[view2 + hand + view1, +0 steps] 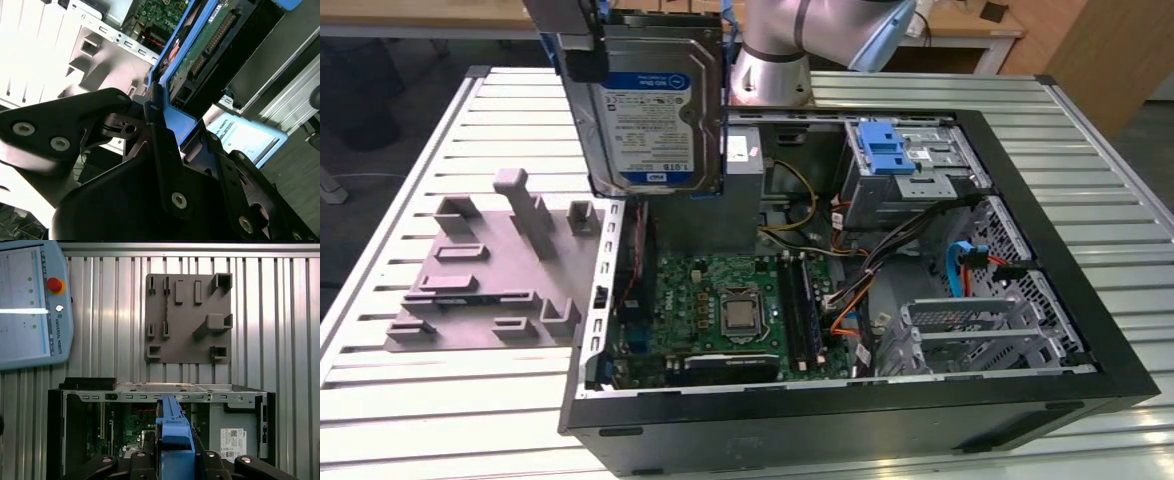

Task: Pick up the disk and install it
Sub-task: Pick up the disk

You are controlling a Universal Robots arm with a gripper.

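- The gripper [170, 125] is closed on the disk [660, 100]; in the second wrist view its dark fingers [125, 107] are seen clamped against the blue rail at one end of the disk.
- That end grip is judged to leave the opposite end free to go into a bay first.
- The disk is held on edge, upright and in the air, with its labelled face turned to the exterior camera; no part of it is seen resting on anything.
- In the exterior view it is placed at about 11 o'clock of the case [854, 405], above the case wall nearest the fixture.
- The case is laid on its side with the panel off, probably so that its inside can be reached from above.
- The board [720, 310] lies at 6 o'clock from the disk, inside the case.
- The cage [907, 160] with the blue latch is found toward 3 o'clock from the disk, well apart from it, and no disk is seated there yet.
- The fixture [480, 270], a grey plate with raised holders, lies at 7 o'clock from the disk on the slatted table [427, 400], just beside the case.
- A pendant [30, 305] is seen lying on the table in the first wrist view.
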